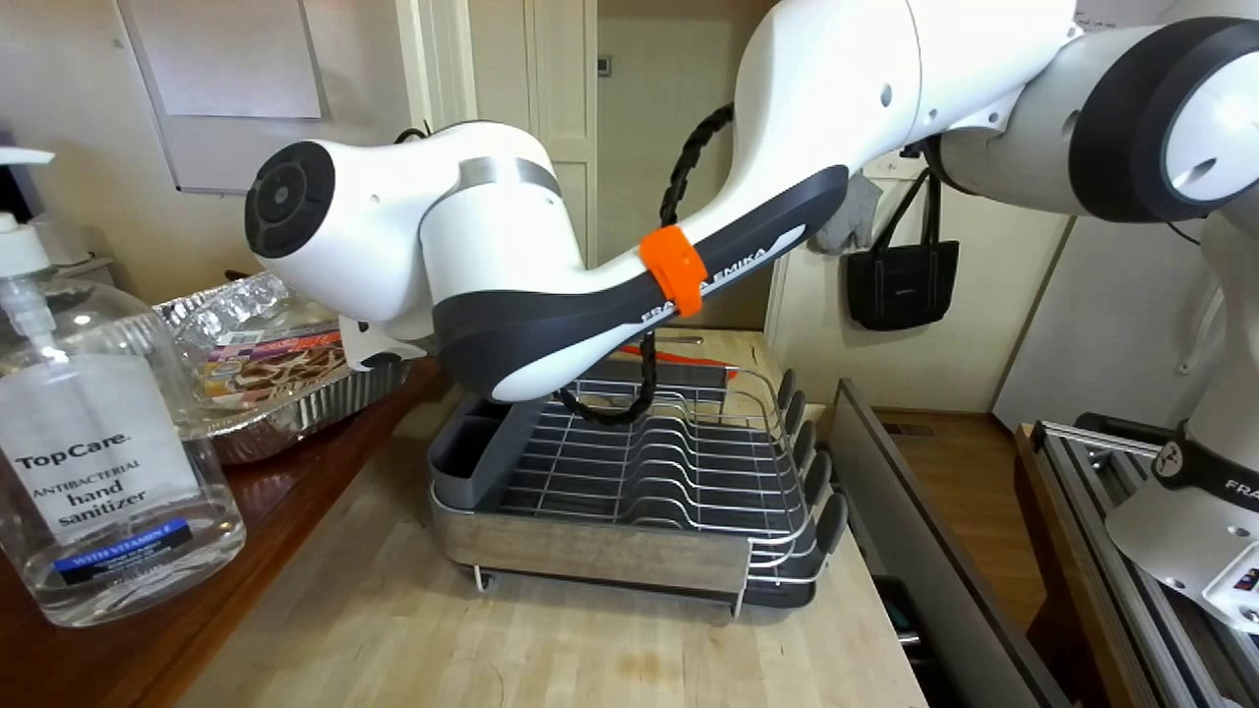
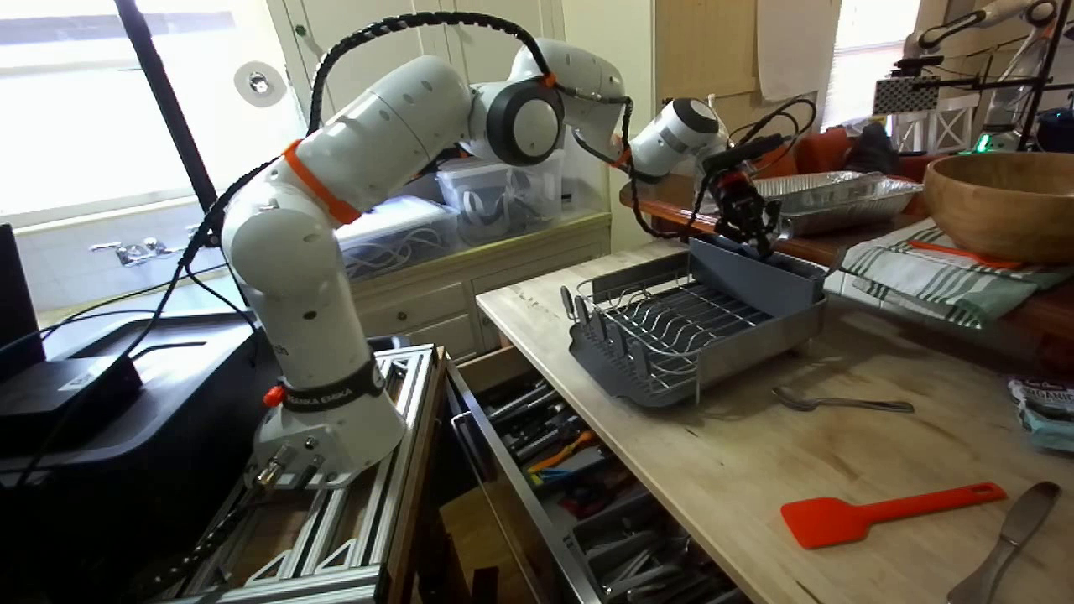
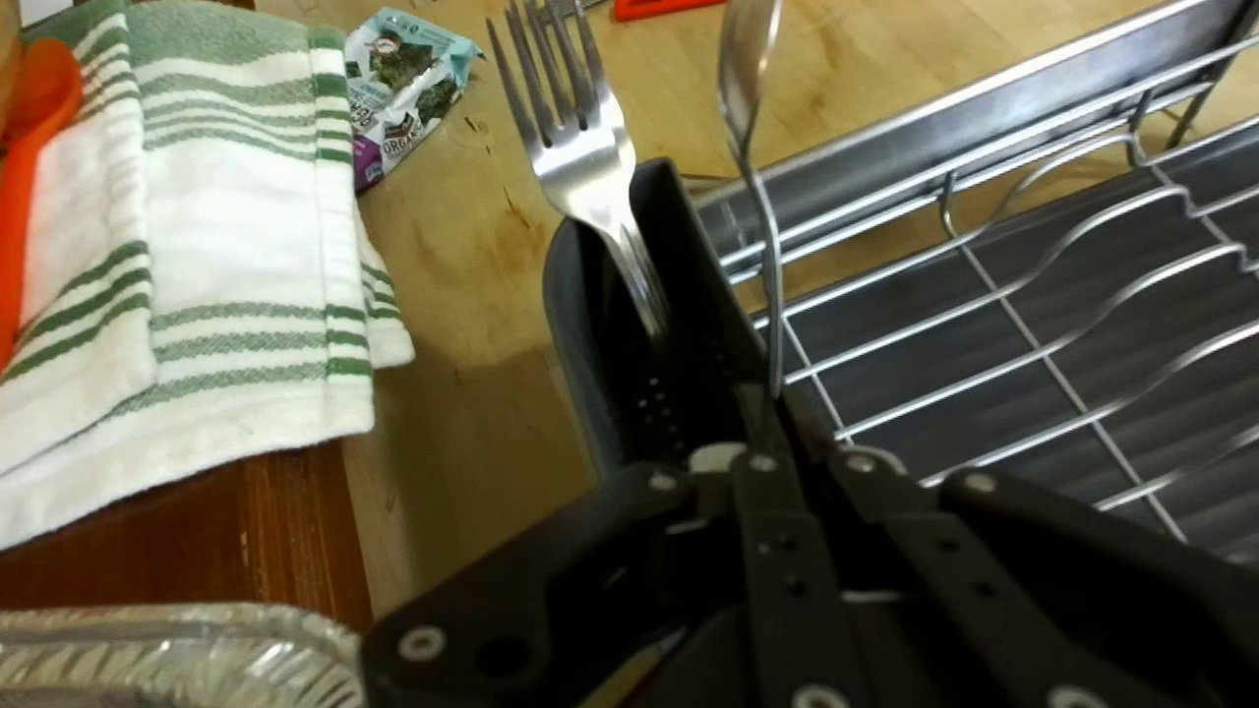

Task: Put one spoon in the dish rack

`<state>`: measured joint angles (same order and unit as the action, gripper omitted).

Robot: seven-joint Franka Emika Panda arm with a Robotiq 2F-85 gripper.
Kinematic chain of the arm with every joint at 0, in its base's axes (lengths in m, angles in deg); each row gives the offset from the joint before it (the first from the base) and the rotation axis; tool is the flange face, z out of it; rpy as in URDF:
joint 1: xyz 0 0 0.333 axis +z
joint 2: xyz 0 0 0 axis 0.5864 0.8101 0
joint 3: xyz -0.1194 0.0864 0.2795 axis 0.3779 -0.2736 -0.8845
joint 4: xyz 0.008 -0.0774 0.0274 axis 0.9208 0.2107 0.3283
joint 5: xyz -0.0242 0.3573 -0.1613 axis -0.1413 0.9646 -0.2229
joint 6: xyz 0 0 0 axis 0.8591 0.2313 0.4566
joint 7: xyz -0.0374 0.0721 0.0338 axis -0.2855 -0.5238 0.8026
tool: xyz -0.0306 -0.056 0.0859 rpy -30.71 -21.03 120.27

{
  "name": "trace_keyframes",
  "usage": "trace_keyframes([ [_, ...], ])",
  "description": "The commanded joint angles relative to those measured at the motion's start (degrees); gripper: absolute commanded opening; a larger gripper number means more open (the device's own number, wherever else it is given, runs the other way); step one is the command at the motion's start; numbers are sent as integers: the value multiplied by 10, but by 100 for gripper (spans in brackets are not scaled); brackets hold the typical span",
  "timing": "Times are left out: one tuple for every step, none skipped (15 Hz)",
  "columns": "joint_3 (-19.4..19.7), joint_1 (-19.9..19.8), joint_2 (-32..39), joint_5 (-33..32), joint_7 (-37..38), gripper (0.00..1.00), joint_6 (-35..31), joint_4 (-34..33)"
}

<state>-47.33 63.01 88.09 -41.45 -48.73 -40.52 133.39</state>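
The silver wire dish rack shows in both exterior views (image 1: 590, 551) (image 2: 755, 348) and in the wrist view (image 3: 885, 147). Its dark grey cutlery caddy (image 3: 580, 324) runs along one side. A fork (image 3: 590, 177) stands in the caddy, tines up. My gripper (image 3: 782, 408) is shut on the spoon (image 3: 748, 74), which sticks up with its bowl raised and its lower handle between my fingertips. The fingertips are at the caddy's inner wall; whether the handle's end is inside is hidden. In an exterior view the gripper (image 2: 762, 247) is at the caddy, and the spoon is hard to make out.
A foil pan (image 1: 305, 408) and sanitizer bottle (image 1: 108, 452) stand beside the caddy side. A striped towel (image 3: 246, 285) and wooden bowl (image 2: 998, 205) are nearby. A utensil (image 2: 847, 404), red spatula (image 2: 831, 522) and knife (image 2: 1007, 541) lie on the table. A drawer (image 2: 503, 486) hangs open.
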Motion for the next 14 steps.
trace_keyframes([
  [3,12,26,-8,-17,1,3,-40],
  [3,15,28,-8,-18,1,3,-43],
  [3,17,29,-8,-20,1,3,-45],
  [4,19,31,-8,-21,1,3,-47],
  [4,20,32,-7,-22,1,3,-50],
  [5,22,35,-7,-22,1,2,-53],
  [5,23,37,-7,-22,1,3,-55],
  [6,24,39,-8,-22,1,3,-57],
  [7,25,41,-7,-22,1,2,-59],
  [7,25,43,-7,-21,1,2,-60],
  [7,26,45,-7,-20,1,2,-61],
  [7,26,46,-6,-20,1,2,-62],
  [7,26,48,-5,-20,1,3,-64],
  [7,26,50,-4,-20,1,3,-67],
])
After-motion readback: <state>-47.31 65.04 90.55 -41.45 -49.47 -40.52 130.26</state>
